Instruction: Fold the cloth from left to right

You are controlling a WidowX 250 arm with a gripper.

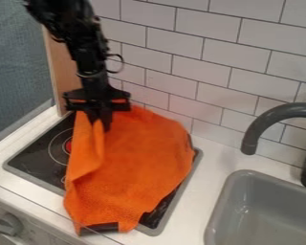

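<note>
Grasp stage, soft orange cloth (133, 158) over black flat stovetop (35, 160).
Black two-finger gripper (103, 125) seems clamped on cloth; next, we'd fold rightward across stovetop.

The black hand (99, 122) hangs at the upper left of the orange cloth (139, 165), which lies rumpled over the cooktop (35, 161), a raised fold along its left side. Right of them, a gray sink (229, 191) sits in the white surface (210, 174) beneath a curved faucet (270, 116).
</note>
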